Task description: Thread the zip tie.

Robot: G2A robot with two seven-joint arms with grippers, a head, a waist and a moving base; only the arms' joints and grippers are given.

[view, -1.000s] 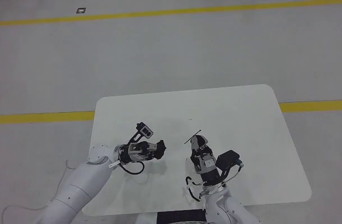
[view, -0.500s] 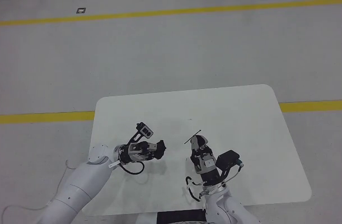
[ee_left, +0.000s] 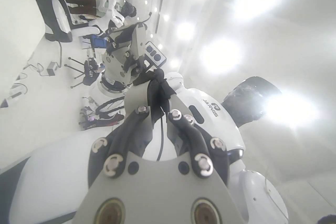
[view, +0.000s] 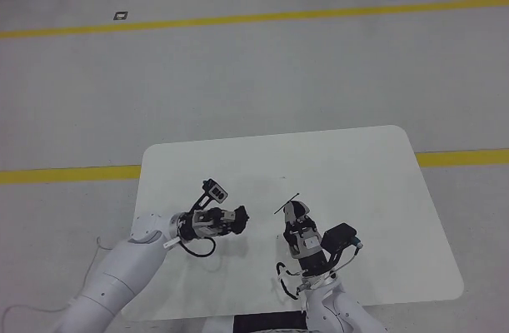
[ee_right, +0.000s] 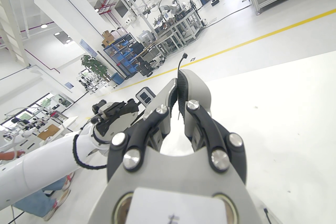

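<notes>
Looking at your right gripper (ee_right: 178, 88), you see it clamped on the thin black zip tie (ee_right: 180, 65) above the near middle of the table (view: 379, 183), while the left gripper (view: 238, 218), near on its left, pinches a black crumpled piece (ee_left: 157, 95).

Left claw (view: 237, 218) closed, aimed toward the right claw (view: 295, 216), also closed, pointing forward, both apart

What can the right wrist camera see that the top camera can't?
Up close, the right wrist view shows the little square head of the zip tie poking above the right gripper, and the ribbed pads squeezing its strap. From above, the top view shows the white table from side to side. Both show the right gripper shut on the zip tie and the left gripper nearby, not touching it.
</notes>
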